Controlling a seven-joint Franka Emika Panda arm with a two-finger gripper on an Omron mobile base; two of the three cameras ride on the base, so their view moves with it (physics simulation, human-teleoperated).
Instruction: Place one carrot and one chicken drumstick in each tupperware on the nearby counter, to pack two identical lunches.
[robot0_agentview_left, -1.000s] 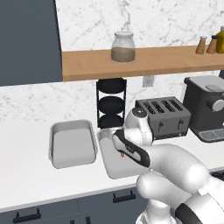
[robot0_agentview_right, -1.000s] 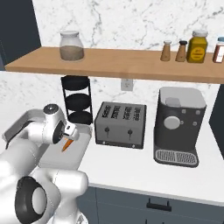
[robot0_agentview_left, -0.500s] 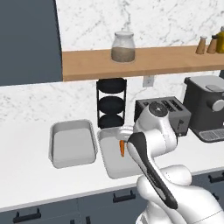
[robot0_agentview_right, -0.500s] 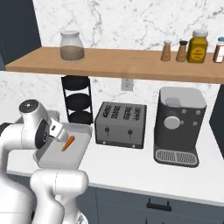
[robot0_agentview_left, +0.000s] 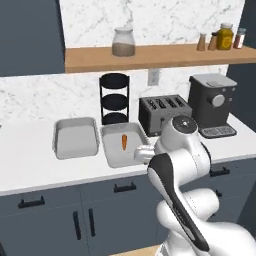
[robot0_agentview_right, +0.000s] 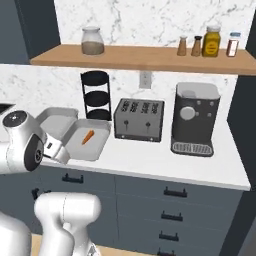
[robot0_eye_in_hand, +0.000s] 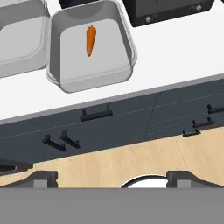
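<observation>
Left base view: two pale tupperware tubs side by side on the white tabletop (robot0_agentview_left: 30, 165), in front of a black three-tier rack (robot0_agentview_left: 114, 98). Left tub (robot0_agentview_left: 76, 137) holds nothing visible. Right tub (robot0_agentview_left: 121, 145) contains one orange carrot (robot0_agentview_left: 124, 141), lying flat on the floor of the tub, well clear of the walls. Silver four-slot toaster (robot0_agentview_left: 164, 114) just right of that tub; dark coffee machine (robot0_agentview_left: 212, 104) further right. Wooden wall shelf (robot0_agentview_left: 160, 55) above, carrying a glass jar (robot0_agentview_left: 123, 42) and small bottles (robot0_agentview_left: 221, 38).

Right base view: same layout confirmed; carrot (robot0_agentview_right: 88, 136) inside the tub nearer the toaster (robot0_agentview_right: 139, 119), tub wall (robot0_agentview_right: 102, 142) intact, second tub (robot0_agentview_right: 56, 120) beyond it to the left.

Hand view: looks down on the carrot-bearing tub (robot0_eye_in_hand: 127, 52) and on the dark cabinet fronts with black bar handles (robot0_eye_in_hand: 95, 113) below the tabletop edge, wooden floor (robot0_eye_in_hand: 131, 164) beneath. Claw (robot0_eye_in_hand: 112, 177) empty, finger tips (robot0_eye_in_hand: 43, 177) spread wide apart at the lower edge, gripping nothing, apart from both tubs. No contact between claw and carrot.
</observation>
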